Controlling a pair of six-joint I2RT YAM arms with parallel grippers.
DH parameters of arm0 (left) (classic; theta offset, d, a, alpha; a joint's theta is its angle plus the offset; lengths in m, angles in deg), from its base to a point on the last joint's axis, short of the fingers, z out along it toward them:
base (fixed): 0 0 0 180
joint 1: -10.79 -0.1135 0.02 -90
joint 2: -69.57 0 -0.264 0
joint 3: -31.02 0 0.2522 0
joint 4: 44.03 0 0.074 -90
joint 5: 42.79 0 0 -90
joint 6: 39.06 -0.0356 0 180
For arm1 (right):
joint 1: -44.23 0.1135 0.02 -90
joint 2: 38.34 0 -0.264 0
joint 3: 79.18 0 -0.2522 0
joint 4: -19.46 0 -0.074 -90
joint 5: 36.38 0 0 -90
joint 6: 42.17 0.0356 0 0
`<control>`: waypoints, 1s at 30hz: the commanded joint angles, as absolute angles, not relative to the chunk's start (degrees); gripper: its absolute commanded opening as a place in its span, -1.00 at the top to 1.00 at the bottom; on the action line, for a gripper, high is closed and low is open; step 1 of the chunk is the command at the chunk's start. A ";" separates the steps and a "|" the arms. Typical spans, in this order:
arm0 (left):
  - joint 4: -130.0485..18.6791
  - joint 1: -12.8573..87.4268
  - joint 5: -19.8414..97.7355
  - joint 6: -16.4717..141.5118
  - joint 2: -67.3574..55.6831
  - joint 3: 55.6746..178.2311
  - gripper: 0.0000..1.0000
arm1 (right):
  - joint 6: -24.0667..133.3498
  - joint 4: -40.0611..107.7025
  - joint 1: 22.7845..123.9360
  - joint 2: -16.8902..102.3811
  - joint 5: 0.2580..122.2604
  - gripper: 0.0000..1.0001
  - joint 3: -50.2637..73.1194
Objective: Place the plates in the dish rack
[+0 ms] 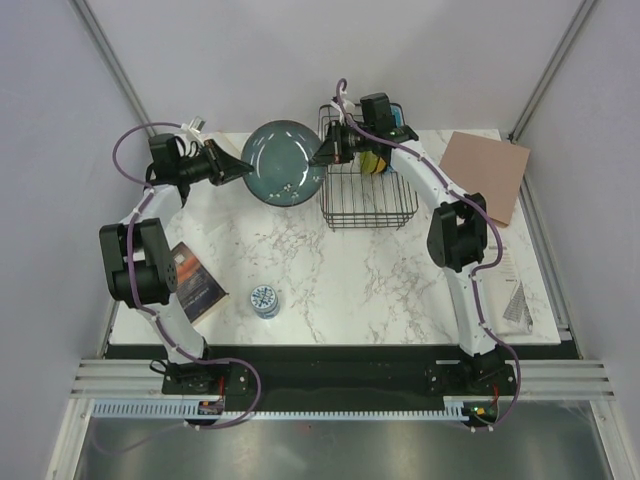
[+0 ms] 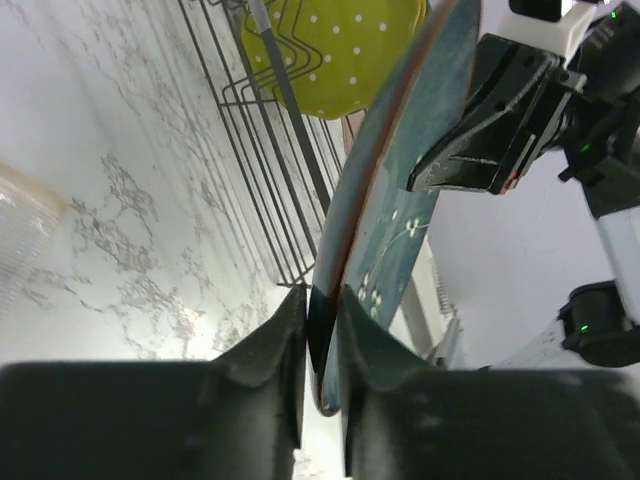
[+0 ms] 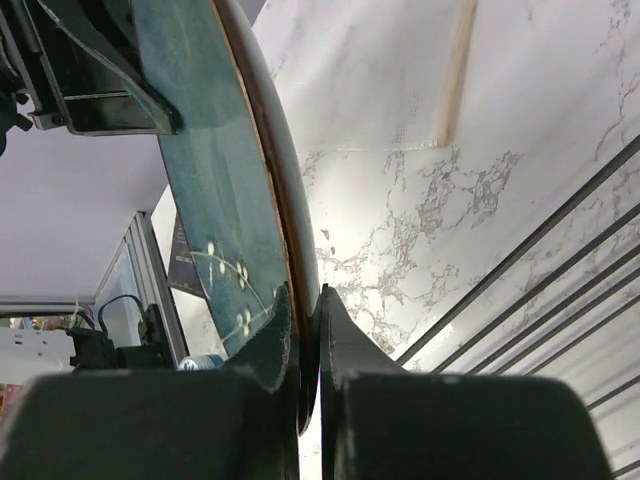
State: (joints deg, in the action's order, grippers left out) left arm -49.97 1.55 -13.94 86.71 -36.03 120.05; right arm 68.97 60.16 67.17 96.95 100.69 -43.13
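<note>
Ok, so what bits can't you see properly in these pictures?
Top view: the right arm covers the far end of the black wire dish rack, so what stands behind the lime-green dotted plate is hidden.
Left wrist view: the round dark teal-grey plate blocks part of that lime-green plate; the top edge cuts off more.
Top view: the small round blue-white tin is too small to show its pattern.
</note>
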 commanded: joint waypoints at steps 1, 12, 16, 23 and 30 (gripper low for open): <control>-57.41 1.21 -10.82 81.58 -33.70 123.26 0.13 | 65.05 57.57 67.53 92.63 102.15 1.00 -43.36; -69.48 1.21 18.99 68.96 -29.58 121.43 -0.43 | 61.19 58.10 66.21 87.09 79.84 1.00 -54.78; -69.39 1.21 18.38 69.48 -28.96 120.28 -0.45 | 62.41 50.05 66.73 82.18 63.06 1.00 -51.38; -69.13 1.21 16.19 71.15 -28.17 119.75 -0.46 | 41.20 29.30 79.63 78.38 8.40 1.00 -40.92; -68.43 1.21 14.34 73.00 -27.99 119.67 -0.47 | 31.94 29.35 80.62 84.09 -0.16 1.00 -46.16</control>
State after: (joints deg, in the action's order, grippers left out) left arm -69.47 1.49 16.49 72.33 -30.57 119.74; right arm 40.23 39.29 80.96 82.70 12.25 -39.87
